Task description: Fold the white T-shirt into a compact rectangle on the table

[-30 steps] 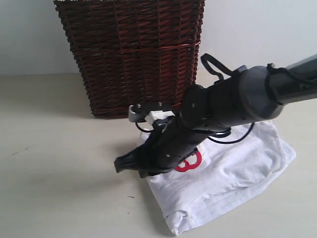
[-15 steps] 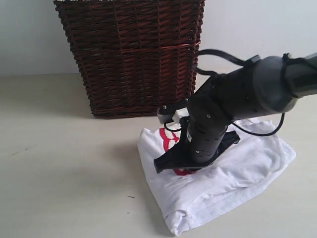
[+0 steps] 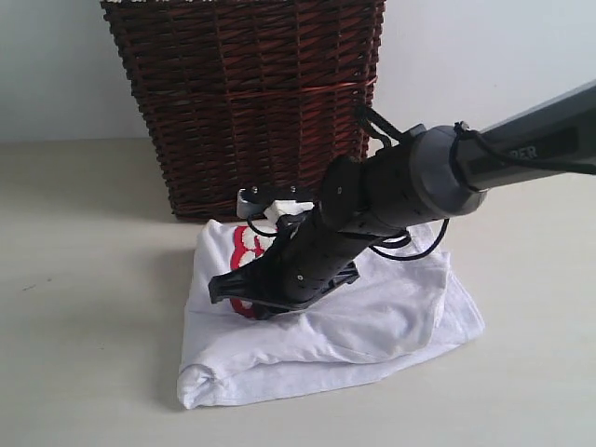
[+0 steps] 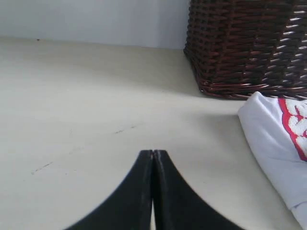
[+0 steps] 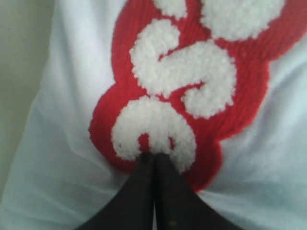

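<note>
Found white T-shirt [image 3: 372, 321] lying on table [image 3: 84, 326], folded into a rough thick slab. Nearest edge was a rolled double layer and the corners were uneven.

Spotted right gripper [image 3: 219, 289] reaching in from the right, low over the shirt's left half. Jaws were pressed together with no cloth between them. Confirmed in right wrist view: closed tips sat at the edge of the red-outlined fuzzy lettering [image 5: 182, 72], which faced up. Could not tell whether touching the cloth or just above it. Lettering was partly hidden under the arm [image 3: 438, 172] in exterior view.

Saw left gripper [image 4: 153, 154] only in its own wrist view. Jaws were pressed tight together and held nothing, over bare table. Shirt edge and basket lay ahead, off to one side.

Noted dark wicker basket [image 3: 251, 93] standing upright just behind the shirt, against pale wall [image 3: 484, 56]. Shirt's far edge lay close to its base; contact unclear. Could not see inside the basket from any view, so contents unknown.
</note>
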Tool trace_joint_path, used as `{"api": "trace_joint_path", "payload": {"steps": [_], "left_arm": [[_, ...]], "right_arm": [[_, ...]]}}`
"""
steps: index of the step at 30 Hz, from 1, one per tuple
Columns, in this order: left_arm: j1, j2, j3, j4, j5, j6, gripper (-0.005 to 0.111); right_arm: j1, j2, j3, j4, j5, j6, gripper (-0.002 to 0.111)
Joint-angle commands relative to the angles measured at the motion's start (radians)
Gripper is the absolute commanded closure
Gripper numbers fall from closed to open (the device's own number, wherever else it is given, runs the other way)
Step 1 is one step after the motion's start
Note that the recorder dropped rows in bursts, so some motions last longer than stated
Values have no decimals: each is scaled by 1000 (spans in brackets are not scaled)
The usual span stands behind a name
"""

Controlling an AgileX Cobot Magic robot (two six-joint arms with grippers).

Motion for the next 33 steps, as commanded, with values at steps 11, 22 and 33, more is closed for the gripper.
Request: {"api": "trace_joint_path", "payload": {"steps": [11,22,33], "left_arm": [[-5,-7,0,-6,-11,-7,107],[-5,-7,0,-6,-11,-7,107],[-5,-7,0,-6,-11,-7,107]], "right_arm": [[5,-263,11,-117,-12,-50,108],[5,-1284,472,-433,-86,204,108],[5,-1715,544,-453,-46,242,108]]}}
